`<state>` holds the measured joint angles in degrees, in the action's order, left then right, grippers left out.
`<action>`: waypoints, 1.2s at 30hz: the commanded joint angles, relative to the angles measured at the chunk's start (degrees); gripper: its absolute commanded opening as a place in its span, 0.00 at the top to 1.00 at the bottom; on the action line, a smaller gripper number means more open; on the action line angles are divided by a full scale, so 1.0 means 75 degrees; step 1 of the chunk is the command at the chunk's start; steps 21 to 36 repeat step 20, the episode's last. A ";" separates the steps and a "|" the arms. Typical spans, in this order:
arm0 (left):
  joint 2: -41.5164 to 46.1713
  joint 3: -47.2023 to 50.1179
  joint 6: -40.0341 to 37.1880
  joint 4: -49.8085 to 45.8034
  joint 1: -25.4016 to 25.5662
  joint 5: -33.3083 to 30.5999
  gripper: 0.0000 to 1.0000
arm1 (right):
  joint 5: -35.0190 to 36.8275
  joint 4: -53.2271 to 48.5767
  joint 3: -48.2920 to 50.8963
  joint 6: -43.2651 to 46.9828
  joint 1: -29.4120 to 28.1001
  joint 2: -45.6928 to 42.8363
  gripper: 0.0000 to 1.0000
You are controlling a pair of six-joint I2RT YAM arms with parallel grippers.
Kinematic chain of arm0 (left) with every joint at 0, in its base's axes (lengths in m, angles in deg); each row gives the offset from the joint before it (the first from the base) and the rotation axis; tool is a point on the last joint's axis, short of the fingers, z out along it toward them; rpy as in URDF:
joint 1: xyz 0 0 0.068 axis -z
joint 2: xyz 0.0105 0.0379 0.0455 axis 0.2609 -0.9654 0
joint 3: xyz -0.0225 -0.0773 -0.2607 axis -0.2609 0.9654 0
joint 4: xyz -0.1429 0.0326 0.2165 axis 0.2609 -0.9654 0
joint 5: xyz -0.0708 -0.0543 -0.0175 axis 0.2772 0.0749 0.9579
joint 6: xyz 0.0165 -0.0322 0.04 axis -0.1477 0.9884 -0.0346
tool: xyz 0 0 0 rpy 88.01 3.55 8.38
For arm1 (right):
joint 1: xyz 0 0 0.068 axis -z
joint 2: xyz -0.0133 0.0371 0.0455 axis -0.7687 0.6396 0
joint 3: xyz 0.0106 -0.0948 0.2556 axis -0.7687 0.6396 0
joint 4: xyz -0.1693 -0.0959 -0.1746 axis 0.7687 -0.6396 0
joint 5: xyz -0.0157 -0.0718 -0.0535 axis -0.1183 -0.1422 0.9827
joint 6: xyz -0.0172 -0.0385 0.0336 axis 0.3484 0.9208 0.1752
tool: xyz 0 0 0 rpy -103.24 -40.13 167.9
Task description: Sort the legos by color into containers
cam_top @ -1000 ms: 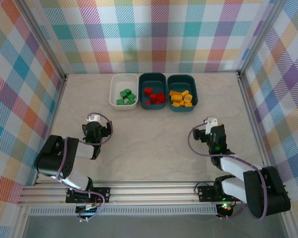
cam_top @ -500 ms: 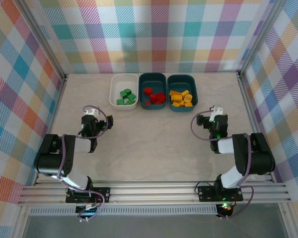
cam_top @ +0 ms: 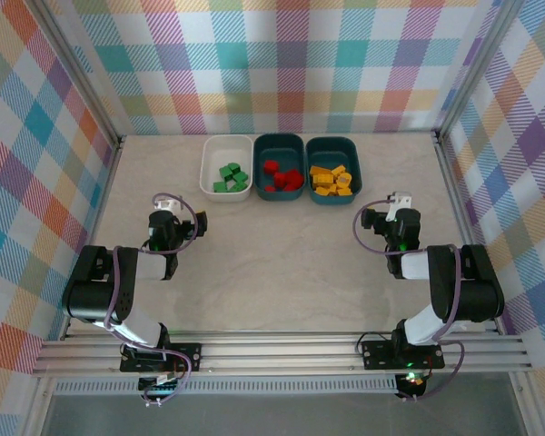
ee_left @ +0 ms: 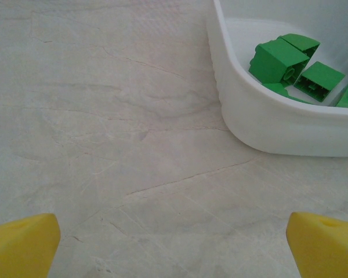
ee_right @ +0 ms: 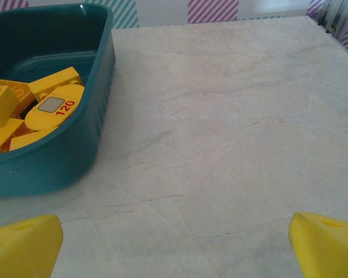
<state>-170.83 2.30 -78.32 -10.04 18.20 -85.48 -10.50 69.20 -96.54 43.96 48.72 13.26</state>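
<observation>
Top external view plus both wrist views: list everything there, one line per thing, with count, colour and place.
white tub: one, white, left end of the row at the table's far edge
middle tub: one, dark teal, centre of the row
right tub: one, dark teal, right end of the row
green legos: about six, green, in the white tub
red legos: about five, red, in the middle tub
yellow-orange legos: about eight, in the right tub
table: one, pale marbled
walls: three, pastel plaid, around the table
left arm: one, black, near left
right arm: one, black, near right
left fingers: two, yellow, apart
right fingers: two, yellow, apart
</observation>
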 commanded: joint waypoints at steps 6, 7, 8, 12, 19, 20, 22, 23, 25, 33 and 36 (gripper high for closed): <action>0.0040 -0.0042 -0.0055 -0.0035 -0.0019 0.0061 0.00 | -0.0183 0.0013 -0.0043 -0.0009 -0.0054 -0.0118 0.00; 0.0035 -0.0053 -0.0061 -0.0036 -0.0023 0.0053 0.00 | -0.0182 0.0013 -0.0043 -0.0002 -0.0044 -0.0118 0.00; 0.0036 -0.0054 -0.0079 -0.0047 0.0003 0.0019 0.00 | -0.0183 0.0012 -0.0043 0.0001 -0.0054 -0.0118 0.00; 0.0017 -0.0111 -0.0091 -0.0124 0.0048 -0.0045 0.00 | -0.0180 0.0012 -0.0043 -0.0007 -0.0049 -0.0118 0.00; 0.0043 -0.0056 -0.0123 -0.0053 0.0081 -0.0135 0.00 | -0.0182 0.0007 -0.0043 -0.0002 -0.0055 -0.0118 0.00; 0.0041 -0.0044 -0.0131 -0.0038 0.0096 -0.0166 0.00 | -0.0175 0.0013 -0.0043 -0.0004 -0.0055 -0.0118 0.00; 0.0041 -0.0044 -0.0131 -0.0038 0.0096 -0.0166 0.00 | -0.0175 0.0013 -0.0043 -0.0004 -0.0055 -0.0118 0.00; 0.0041 -0.0044 -0.0131 -0.0038 0.0096 -0.0166 0.00 | -0.0175 0.0013 -0.0043 -0.0004 -0.0055 -0.0118 0.00; 0.0041 -0.0044 -0.0131 -0.0038 0.0096 -0.0166 0.00 | -0.0175 0.0013 -0.0043 -0.0004 -0.0055 -0.0118 0.00; 0.0041 -0.0044 -0.0131 -0.0038 0.0096 -0.0166 0.00 | -0.0175 0.0013 -0.0043 -0.0004 -0.0055 -0.0118 0.00; 0.0041 -0.0044 -0.0131 -0.0038 0.0096 -0.0166 0.00 | -0.0175 0.0013 -0.0043 -0.0004 -0.0055 -0.0118 0.00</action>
